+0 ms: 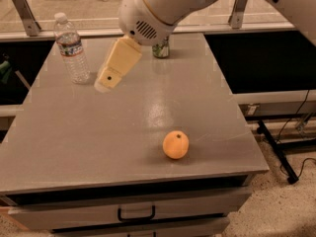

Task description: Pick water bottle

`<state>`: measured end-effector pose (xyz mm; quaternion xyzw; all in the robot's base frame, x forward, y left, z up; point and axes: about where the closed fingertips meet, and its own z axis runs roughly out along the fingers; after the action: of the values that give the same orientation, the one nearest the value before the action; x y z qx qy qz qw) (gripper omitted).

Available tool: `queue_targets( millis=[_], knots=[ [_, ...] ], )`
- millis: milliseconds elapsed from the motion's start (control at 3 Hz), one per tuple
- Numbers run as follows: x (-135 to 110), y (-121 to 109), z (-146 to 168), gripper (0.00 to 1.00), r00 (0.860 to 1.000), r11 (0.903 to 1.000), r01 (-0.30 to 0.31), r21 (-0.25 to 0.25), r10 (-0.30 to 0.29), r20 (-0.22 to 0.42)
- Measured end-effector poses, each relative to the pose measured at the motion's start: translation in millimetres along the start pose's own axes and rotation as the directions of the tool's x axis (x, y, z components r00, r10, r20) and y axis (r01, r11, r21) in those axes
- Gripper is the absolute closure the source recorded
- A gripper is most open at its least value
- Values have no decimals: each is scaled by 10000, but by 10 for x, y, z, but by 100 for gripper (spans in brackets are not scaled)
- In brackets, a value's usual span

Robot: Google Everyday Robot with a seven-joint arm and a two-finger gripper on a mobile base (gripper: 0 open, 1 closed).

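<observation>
The water bottle (71, 48) is a tall clear ribbed plastic bottle with a white cap and a white, red and blue label band. It stands upright at the back left of the grey table (89, 142). My gripper (112, 74) hangs from the white arm over the table, just right of the bottle and a little nearer the camera, with a small gap between them. It shows as one cream-coloured block pointing down and to the left. It holds nothing that I can see.
A green-and-white drink can (160, 48) stands at the back of the table, partly hidden behind the arm. An orange (176, 144) lies near the front right. A drawer with a black handle (136, 214) is below the table top. Cables lie on the floor at right.
</observation>
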<state>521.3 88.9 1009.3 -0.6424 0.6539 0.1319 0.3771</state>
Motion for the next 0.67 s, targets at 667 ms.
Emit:
queue_targets(
  millis=[667],
  knots=[
    [-5, -382, 908, 0, 9823, 9986, -429, 318, 363, 1837]
  ],
)
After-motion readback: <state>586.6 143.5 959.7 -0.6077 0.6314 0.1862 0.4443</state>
